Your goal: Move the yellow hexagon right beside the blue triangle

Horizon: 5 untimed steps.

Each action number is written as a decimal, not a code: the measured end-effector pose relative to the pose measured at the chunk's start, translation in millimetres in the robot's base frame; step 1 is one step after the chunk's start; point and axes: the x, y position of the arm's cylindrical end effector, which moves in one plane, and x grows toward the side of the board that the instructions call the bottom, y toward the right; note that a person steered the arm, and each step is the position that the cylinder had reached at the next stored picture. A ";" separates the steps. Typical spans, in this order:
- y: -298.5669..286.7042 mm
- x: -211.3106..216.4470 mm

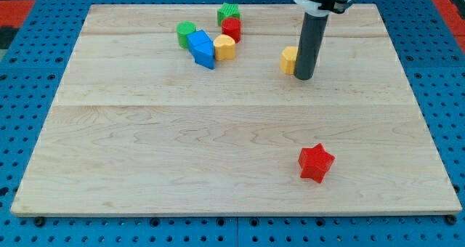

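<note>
The yellow hexagon (289, 59) lies on the wooden board right of the middle, near the view's top. My tip (304, 78) stands against its right side, and the dark rod hides its right edge. The blue triangle (203, 49) lies well to the left of it, in a cluster of blocks. It touches another blue block on its upper left and another yellow block (225, 47) on its right.
A red cylinder (232, 27) and a green star-like block (228, 13) stand just above the second yellow block. A red star (315, 163) lies alone near the view's bottom right. The board (145, 145) rests on a blue pegboard surface.
</note>
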 end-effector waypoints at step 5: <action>-87.7 2.9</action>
